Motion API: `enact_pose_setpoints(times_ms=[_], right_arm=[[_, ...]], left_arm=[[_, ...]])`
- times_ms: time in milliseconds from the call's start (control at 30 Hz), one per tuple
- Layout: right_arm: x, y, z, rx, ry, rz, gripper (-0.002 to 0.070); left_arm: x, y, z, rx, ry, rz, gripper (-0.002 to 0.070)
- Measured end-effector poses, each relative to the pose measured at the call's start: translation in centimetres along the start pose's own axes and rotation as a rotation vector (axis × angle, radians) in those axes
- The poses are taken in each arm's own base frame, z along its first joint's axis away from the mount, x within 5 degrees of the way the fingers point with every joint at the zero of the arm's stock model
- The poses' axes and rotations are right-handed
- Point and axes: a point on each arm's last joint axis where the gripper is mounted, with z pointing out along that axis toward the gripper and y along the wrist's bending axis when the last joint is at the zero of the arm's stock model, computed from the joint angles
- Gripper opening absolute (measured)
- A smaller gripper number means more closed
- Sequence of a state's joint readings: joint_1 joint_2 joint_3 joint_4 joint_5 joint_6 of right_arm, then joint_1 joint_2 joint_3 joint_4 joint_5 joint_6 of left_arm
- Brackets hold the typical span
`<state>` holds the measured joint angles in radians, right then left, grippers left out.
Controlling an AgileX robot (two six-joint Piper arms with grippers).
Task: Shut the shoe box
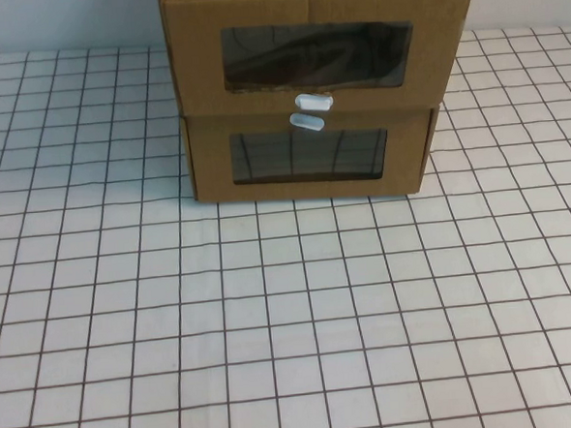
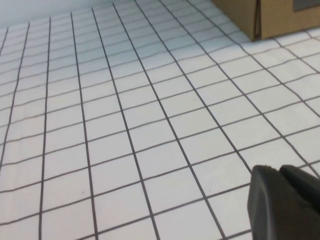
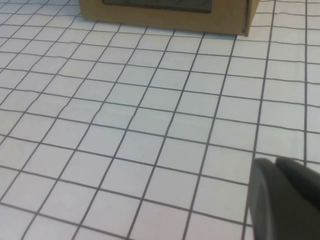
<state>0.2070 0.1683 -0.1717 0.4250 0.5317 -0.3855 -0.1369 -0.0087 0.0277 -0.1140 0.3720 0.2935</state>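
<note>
Two stacked brown cardboard drawer boxes sit at the table's far edge; the upper, wider-fronted shoe box (image 1: 319, 52) seemingly awaits pushing shut, while the left gripper (image 2: 285, 202) and right gripper (image 3: 285, 197) are raised above the table, their grip unreadable.

Open tabletop (image 1: 293, 330) before stacked boxes (image 1: 309, 125)
</note>
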Motion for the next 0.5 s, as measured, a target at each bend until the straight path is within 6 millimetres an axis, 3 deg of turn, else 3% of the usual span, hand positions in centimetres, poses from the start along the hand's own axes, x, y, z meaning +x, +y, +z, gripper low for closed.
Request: enact_pose_setpoints(times_ms=[500], right_arm=[[0.02, 0.01, 0.00, -0.001, 0.002, 0.000, -0.0014]], left_arm=[[0.18, -0.02, -0.01, 0.002, 0.020, 0.000, -0.0005]])
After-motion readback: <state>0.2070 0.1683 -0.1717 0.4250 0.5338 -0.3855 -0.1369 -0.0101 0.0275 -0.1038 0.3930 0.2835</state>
